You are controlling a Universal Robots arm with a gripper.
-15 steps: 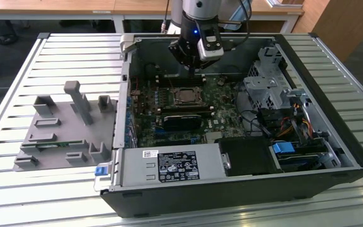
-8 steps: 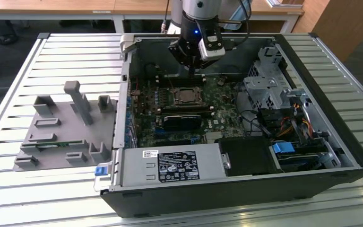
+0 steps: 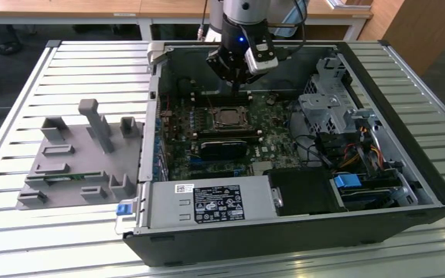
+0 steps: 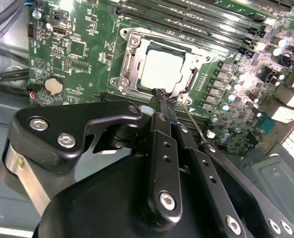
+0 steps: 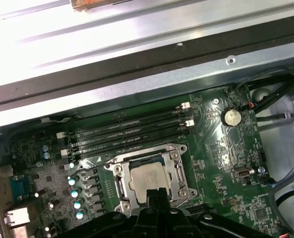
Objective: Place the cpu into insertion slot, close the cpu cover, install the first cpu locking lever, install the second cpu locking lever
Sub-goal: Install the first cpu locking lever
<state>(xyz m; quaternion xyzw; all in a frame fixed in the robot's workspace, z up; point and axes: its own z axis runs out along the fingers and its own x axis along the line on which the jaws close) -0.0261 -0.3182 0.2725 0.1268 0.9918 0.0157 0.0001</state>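
The cpu (image 4: 160, 69) lies flat in the insertion slot (image 3: 226, 119) on the green board, its pale metal top showing. The silver cpu cover (image 4: 132, 52) lies down around it, framing the chip (image 5: 149, 178) through its window. My gripper (image 4: 161, 95) hovers at the socket's edge with its black fingers pressed together and nothing between them. In the exterior view the gripper (image 3: 236, 86) hangs just behind the socket. A thin metal locking lever (image 4: 192, 124) slants away from the socket corner beside my fingers.
The open computer case (image 3: 408, 174) rests on a slatted metal table. Memory slots (image 5: 132, 131) run beside the socket. A black module (image 3: 224, 147), drive cage (image 3: 323, 110) and cables (image 3: 361, 153) fill the case. A grey fixture (image 3: 76, 156) stands at the exterior view's left.
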